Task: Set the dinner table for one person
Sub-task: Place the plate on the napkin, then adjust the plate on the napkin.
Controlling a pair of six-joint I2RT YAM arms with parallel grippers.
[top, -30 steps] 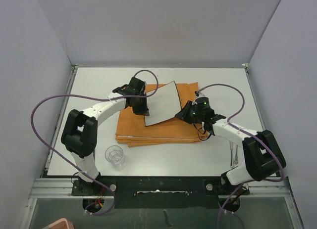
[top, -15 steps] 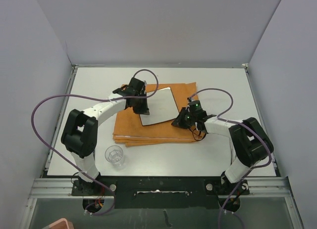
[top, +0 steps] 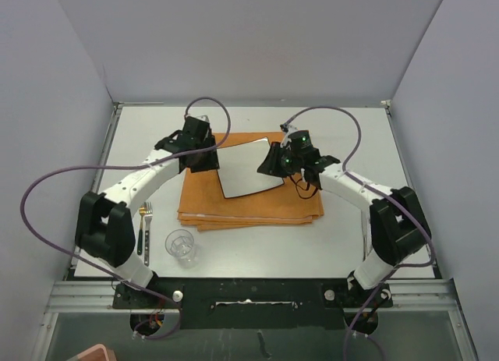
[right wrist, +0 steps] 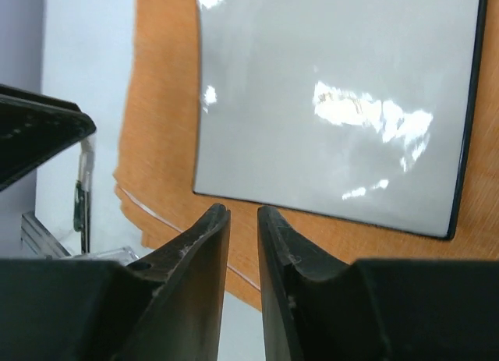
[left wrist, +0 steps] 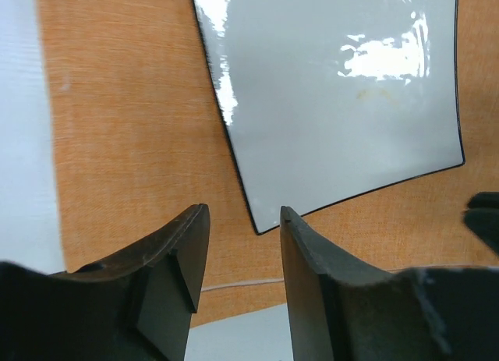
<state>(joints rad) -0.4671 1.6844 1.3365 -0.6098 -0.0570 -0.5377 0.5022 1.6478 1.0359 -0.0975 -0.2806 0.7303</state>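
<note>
one broad table [top: 351,244] carries everything, with a folded orange mat [top: 203,201] lying at its middle. a square white plate [top: 249,170], glossy and dark-rimmed, sits flat on the mat's far half. the left gripper [left wrist: 243,221] hovers over the mat just off the plate's left corner, jaws parted and grasping nothing. the right gripper [right wrist: 243,213] hangs by the plate's right side, jaws only a narrow slit apart, also empty. a clear glass [top: 181,246] stands on the table near the front left, off the mat, and a fork [top: 146,221] lies just left of it.
</note>
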